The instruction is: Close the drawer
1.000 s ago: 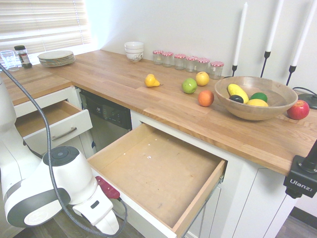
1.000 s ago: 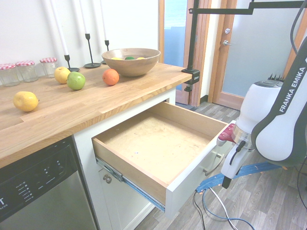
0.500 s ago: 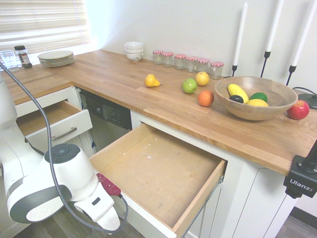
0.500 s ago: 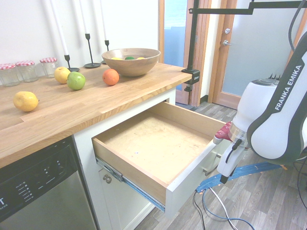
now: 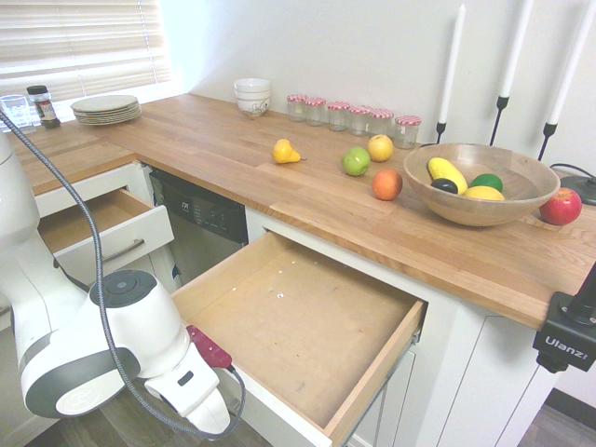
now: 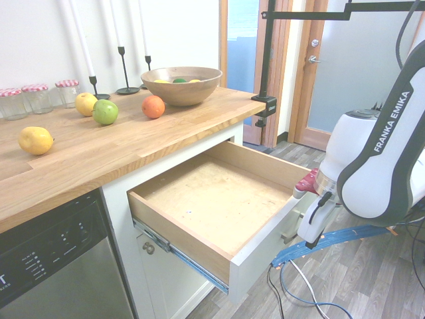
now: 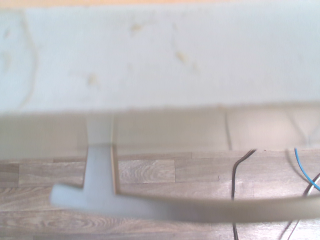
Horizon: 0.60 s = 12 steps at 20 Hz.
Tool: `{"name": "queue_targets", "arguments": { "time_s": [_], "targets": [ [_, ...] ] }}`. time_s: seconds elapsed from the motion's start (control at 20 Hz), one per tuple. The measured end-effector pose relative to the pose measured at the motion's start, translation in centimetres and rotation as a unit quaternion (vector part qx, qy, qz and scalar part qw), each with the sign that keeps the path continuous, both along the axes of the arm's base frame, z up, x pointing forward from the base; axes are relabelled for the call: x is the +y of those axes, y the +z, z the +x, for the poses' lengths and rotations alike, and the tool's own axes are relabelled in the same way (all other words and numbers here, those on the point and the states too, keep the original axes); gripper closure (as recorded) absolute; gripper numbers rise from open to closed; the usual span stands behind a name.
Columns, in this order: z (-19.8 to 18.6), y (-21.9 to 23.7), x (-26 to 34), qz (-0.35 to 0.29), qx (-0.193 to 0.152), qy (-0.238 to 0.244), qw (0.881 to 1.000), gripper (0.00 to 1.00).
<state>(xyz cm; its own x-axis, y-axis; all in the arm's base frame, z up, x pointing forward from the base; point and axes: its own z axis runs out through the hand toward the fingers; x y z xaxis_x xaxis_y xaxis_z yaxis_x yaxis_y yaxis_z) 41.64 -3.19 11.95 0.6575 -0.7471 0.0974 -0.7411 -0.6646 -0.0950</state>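
While the drawer (image 5: 298,321) stands pulled far out from the white cabinet below the wooden countertop (image 5: 307,186), the arm's gripper (image 6: 311,236) hangs pointing downward just outside the white front panel (image 6: 265,242), on the floor side of it. The fingers themselves are hidden behind the arm's body in one exterior view and too small to read in the other (by the recording they are pressed together, with nothing seen between them). The drawer's speckled bottom is bare, its light wood sides running straight back toward the cabinet, so the travel that would shut it runs from the front panel in under the counter. Its long axis lies along the cabinet face, crosswise to that travel. In the wrist view the curved silver handle (image 7: 190,207) sweeps across the frame, standing off the panel's face on a short post, with grey floorboards beyond. The panel thus lies between the gripper and the cabinet: the judgement here is that a push from the gripper's side, square against the panel near the handle, would send the drawer home. A smaller drawer (image 5: 98,228) farther along the run is also open.
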Motion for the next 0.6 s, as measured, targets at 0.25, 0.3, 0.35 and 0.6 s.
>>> {"name": "queue_targets", "arguments": {
  "time_s": [0.25, 0.3, 0.35, 0.6],
  "targets": [
    [0.8, -1.0, 0.0, 0.000, 0.002, -0.002, 1.000, 1.00],
    [1.1, -1.0, 0.0, 0.000, 0.000, -0.002, 1.000, 1.00],
    [1.3, -1.0, -0.1, 0.000, -0.002, -0.002, 1.000, 1.00],
    [2.6, -0.4, 0.1, -0.001, -0.016, 0.000, 1.000, 1.00]
  ]
}}
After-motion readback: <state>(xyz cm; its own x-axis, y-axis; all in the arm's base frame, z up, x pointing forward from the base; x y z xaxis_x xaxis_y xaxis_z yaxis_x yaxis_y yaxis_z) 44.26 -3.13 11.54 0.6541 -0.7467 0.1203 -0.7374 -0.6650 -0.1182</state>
